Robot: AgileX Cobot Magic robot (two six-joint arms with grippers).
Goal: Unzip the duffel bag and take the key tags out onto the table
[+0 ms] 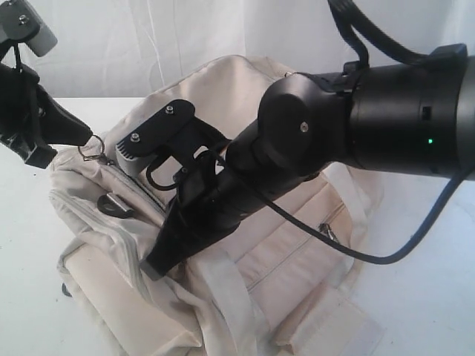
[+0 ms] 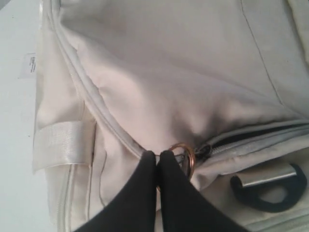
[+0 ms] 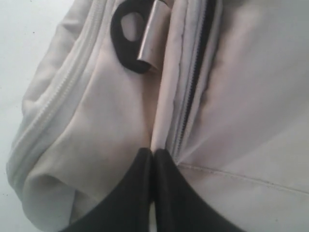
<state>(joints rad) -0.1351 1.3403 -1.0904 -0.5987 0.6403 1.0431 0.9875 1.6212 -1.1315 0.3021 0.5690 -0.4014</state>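
Note:
The cream duffel bag (image 1: 297, 245) lies on the white table (image 1: 30, 297). My left gripper (image 1: 89, 139) is at the bag's left end, shut on the metal ring of the zipper pull (image 2: 187, 155). Beyond the pull, the zipper (image 2: 251, 136) shows a narrow dark gap. My right gripper (image 1: 152, 267) reaches across the bag's middle and is shut on a fold of bag fabric (image 3: 161, 121) beside the parted zipper (image 3: 195, 82). In the wrist views both pairs of fingertips (image 2: 157, 155) (image 3: 153, 153) are pressed together. The key tags are hidden.
A dark D-ring (image 1: 115, 204) on pale webbing sits on the bag between the two grippers, also seen as the D-ring (image 3: 126, 36) by the zipper. A pale strap (image 1: 230, 297) crosses the bag's front. A white curtain (image 1: 148, 37) hangs behind.

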